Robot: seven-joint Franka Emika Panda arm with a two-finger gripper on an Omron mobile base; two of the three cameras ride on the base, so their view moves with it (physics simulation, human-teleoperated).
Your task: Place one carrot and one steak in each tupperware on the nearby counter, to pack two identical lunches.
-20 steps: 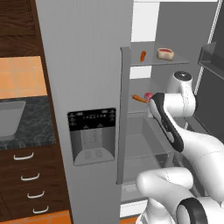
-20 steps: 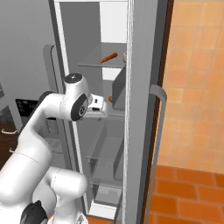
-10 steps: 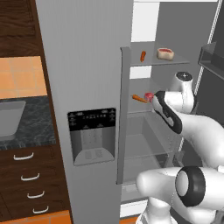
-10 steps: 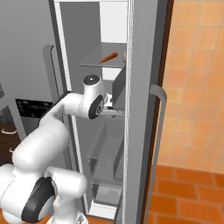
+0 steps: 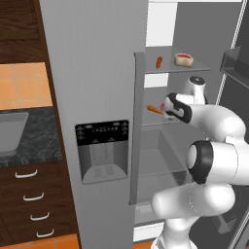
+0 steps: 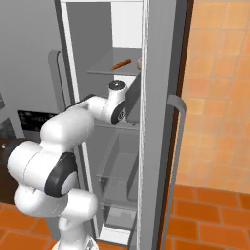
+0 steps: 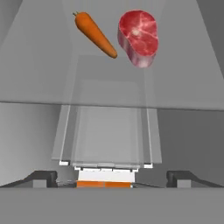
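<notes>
Hand view, glass shelf (image 7: 39, 83): one carrot (image 7: 95, 34) left, long axis diagonal, stem end up-left, tip toward one steak (image 7: 138, 37) just beside it, apart. Bare shelf below both. End effector (image 7: 111, 177) spread wide, empty. Upper shelf (image 5: 199, 68): second carrot (image 5: 158, 62), second steak (image 5: 184, 59).

Glass shelves of the open fridge, as seen from my base and hand cameras. The upper shelf (image 5: 194, 69) carries a carrot (image 5: 158, 62) on the left and a steak (image 5: 184, 59) on the right, near each other but apart. The middle shelf (image 7: 39, 83) carries a second carrot (image 7: 95, 34) lying at a slant, and a second steak (image 7: 138, 36) just beside it (whether the two touch I cannot tell). On the black stone counter (image 5: 29, 151) left of the fridge is a grey sink (image 5: 11, 132), partly cut off by the picture's edge.
</notes>
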